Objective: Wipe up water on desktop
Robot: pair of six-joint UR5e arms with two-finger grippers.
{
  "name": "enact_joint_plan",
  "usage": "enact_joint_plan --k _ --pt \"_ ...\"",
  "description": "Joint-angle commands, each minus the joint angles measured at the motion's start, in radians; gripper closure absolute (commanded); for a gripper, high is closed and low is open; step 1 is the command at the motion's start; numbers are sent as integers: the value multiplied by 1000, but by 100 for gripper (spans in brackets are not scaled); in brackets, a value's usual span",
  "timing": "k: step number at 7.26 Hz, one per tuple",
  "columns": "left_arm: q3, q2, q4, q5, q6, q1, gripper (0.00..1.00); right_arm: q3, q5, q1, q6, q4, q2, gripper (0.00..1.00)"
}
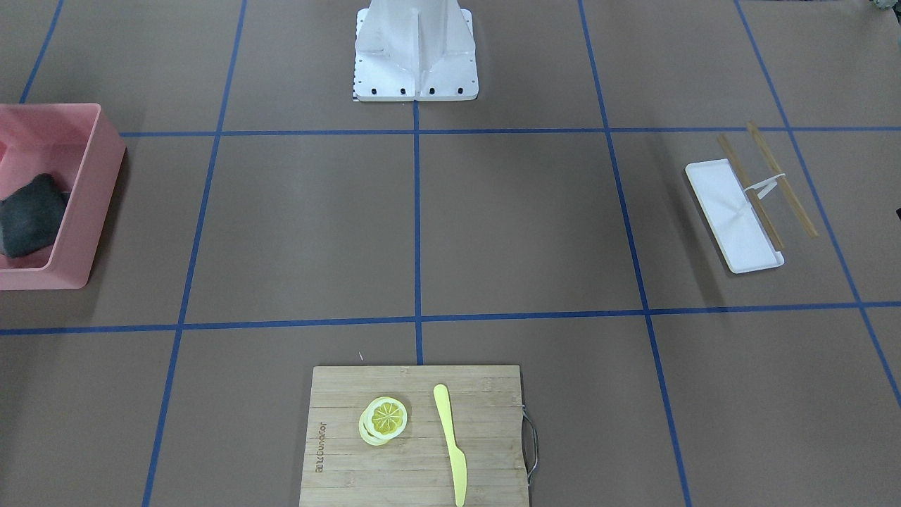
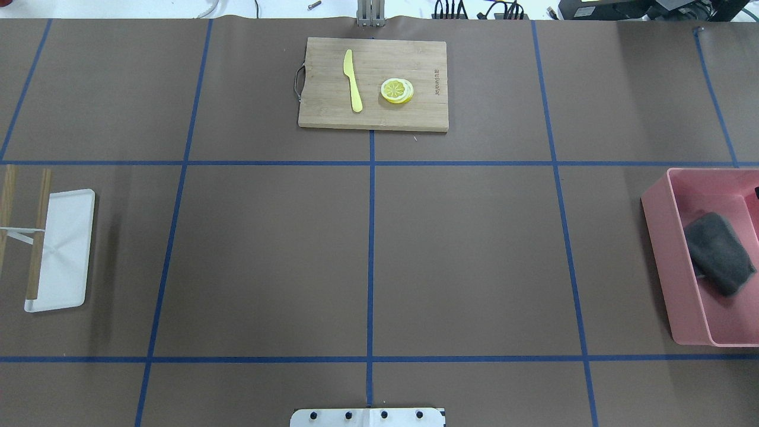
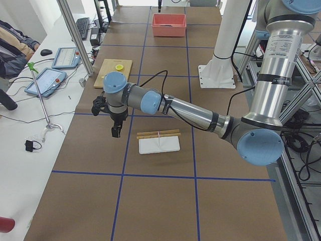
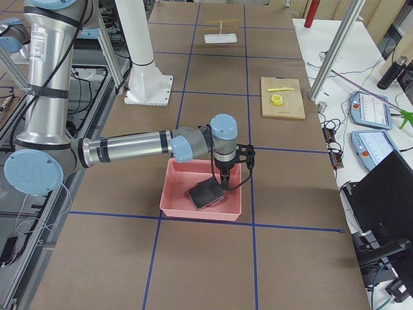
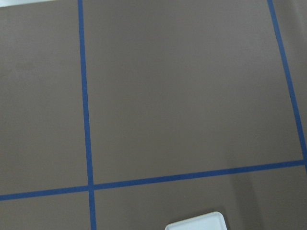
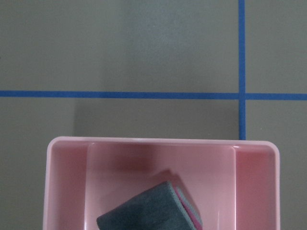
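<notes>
Counter (image 2: 468,255): brown with a blue tape grid, lying under everything.
Cloth (image 2: 717,254): dark, folded, inside the pink bin (image 2: 670,273) at the counter's right end.
Left fingers (image 3: 116,132): above the counter near the white tray (image 3: 159,145); opening cannot be told.
Right fingers (image 4: 224,181): over the cloth; opening cannot be told.

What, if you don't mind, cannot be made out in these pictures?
Left and right fingers: no view shows whether either pair is open.
Desktop: no view shows whether any patch is wet.
Dark cloth: cut by the right wrist view's bottom edge.
</notes>
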Motion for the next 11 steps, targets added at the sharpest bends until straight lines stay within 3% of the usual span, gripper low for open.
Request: enact_joint_plan --k 1,3,5,11 --pt "-48 70 26 -10 48 -7 2 -2 15 56 -7 -4 3 0" --pt "-60 70 19 -7 46 -7 2 9 47 69 -10 -1 0 0" --pt "-48 59 20 -10 38 -4 2 12 41 52 -184 -8 -13 0" --pt "63 75 36 -18 37 -1 2 20 38 79 -201 -37 -14 0"
